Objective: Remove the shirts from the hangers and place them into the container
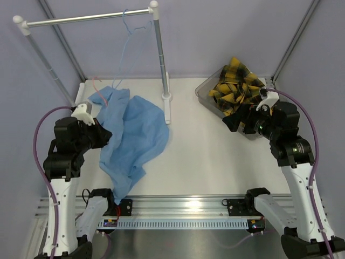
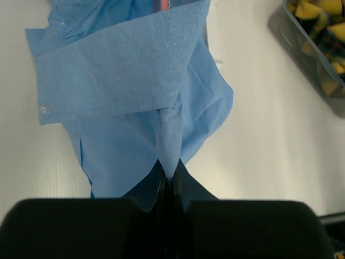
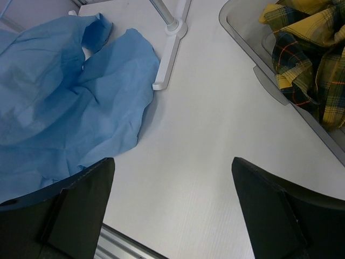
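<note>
I've got my left tool [image 2: 167,183] clamped on the blue shirt [image 2: 124,81] at its tip for lifting; right tool [image 3: 171,164] gapes empty.

Blue shirt [image 1: 135,129] crumpled; plaid shirt [image 1: 235,86] in container [image 1: 202,90]; blue hanger [image 1: 123,59] on rail [image 1: 89,19].

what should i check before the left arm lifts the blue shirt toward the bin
1. Left pincer grip on the blue shirt: ok, shut on a fold.
2. Red hanger out of the shirt: cannot tell, red wire shows at the collar.
3. Right pincer free to help: ok, open and empty.
4. Room in the container: cannot tell, the plaid shirt heaps above its rim.
5. Shirt clear of the rack foot: cannot tell, its edge lies right beside it.
</note>
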Robot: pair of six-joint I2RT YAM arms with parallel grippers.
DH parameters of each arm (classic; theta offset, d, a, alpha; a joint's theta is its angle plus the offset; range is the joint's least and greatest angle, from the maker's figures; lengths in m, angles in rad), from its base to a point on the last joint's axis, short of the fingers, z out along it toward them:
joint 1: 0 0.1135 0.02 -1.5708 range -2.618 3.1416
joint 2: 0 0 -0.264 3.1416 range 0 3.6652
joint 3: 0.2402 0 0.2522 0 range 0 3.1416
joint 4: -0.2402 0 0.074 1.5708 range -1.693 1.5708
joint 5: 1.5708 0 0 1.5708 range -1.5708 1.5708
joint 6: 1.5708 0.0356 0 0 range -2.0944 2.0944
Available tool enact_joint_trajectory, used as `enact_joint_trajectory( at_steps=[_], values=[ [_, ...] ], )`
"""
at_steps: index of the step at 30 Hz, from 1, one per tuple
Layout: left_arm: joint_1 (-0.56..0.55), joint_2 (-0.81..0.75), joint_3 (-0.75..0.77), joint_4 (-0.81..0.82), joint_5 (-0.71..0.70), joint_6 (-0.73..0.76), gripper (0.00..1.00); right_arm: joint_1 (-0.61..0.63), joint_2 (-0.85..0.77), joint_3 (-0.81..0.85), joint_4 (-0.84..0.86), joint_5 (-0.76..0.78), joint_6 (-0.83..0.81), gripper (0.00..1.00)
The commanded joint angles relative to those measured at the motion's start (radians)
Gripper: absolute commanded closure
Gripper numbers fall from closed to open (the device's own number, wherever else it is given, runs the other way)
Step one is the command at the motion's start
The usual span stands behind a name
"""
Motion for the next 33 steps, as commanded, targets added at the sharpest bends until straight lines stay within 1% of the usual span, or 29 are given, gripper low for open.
enact_joint_trajectory(
  at_steps=[1, 2, 3, 4, 9, 11, 13, 14, 15, 18, 20, 21, 24, 28, 30, 33],
  values=[
    [-0.037, -0.04, -0.035, 0.065, 0.196, 0.087, 1.0, 0.028, 0.051, 0.077, -0.01, 0.035, -0.043, 0.01],
    [-0.039, -0.043, -0.041, 0.066, 0.223, 0.099, 1.0, 0.031, 0.064, 0.085, -0.009, 0.032, -0.043, 0.01],
    [-0.077, -0.049, -0.053, 0.065, 0.245, 0.103, 1.0, 0.032, 0.085, 0.096, -0.007, 0.023, -0.044, 0.0],
    [-0.091, -0.056, -0.059, 0.065, 0.28, 0.108, 1.0, 0.032, 0.096, 0.114, -0.006, 0.013, -0.044, 0.0],
    [-0.196, -0.081, -0.063, 0.063, 0.331, 0.143, 1.0, 0.057, 0.117, 0.156, 0.034, -0.06, -0.083, 0.01],
    [-0.227, -0.073, -0.05, 0.066, 0.346, 0.142, 1.0, 0.089, 0.123, 0.165, 0.049, -0.083, -0.104, 0.01],
    [-0.282, -0.055, -0.014, 0.066, 0.346, 0.134, 1.0, 0.121, 0.12, 0.174, 0.066, -0.094, -0.132, 0.0],
    [-0.302, -0.026, 0.002, 0.066, 0.345, 0.131, 1.0, 0.153, 0.122, 0.179, 0.088, -0.099, -0.147, 0.01],
    [-0.348, -0.009, 0.019, 0.065, 0.337, 0.128, 1.0, 0.169, 0.131, 0.186, 0.095, -0.105, -0.15, 0.0],
    [-0.428, 0.074, 0.1, 0.071, 0.271, 0.122, 1.0, 0.222, 0.18, 0.239, 0.091, -0.117, -0.169, 0.01],
    [-0.459, 0.142, 0.17, 0.077, 0.231, 0.117, 1.0, 0.256, 0.205, 0.28, 0.094, -0.106, -0.178, 0.02],
    [-0.483, 0.163, 0.187, 0.088, 0.227, 0.114, 1.0, 0.3, 0.225, 0.291, 0.105, -0.096, -0.179, 0.02],
    [-0.529, 0.232, 0.256, 0.131, 0.213, 0.102, 1.0, 0.379, 0.277, 0.331, 0.14, -0.059, -0.176, 0.02],
    [-0.605, 0.311, 0.332, 0.14, 0.162, 0.096, 1.0, 0.455, 0.343, 0.404, 0.183, -0.004, -0.178, 0.02],
    [-0.653, 0.348, 0.361, 0.141, 0.129, 0.093, 1.0, 0.489, 0.382, 0.453, 0.197, 0.028, -0.173, 0.04],
    [-0.698, 0.373, 0.381, 0.144, 0.11, 0.091, 1.0, 0.502, 0.433, 0.499, 0.209, 0.052, -0.153, 0.08]
  ],
)
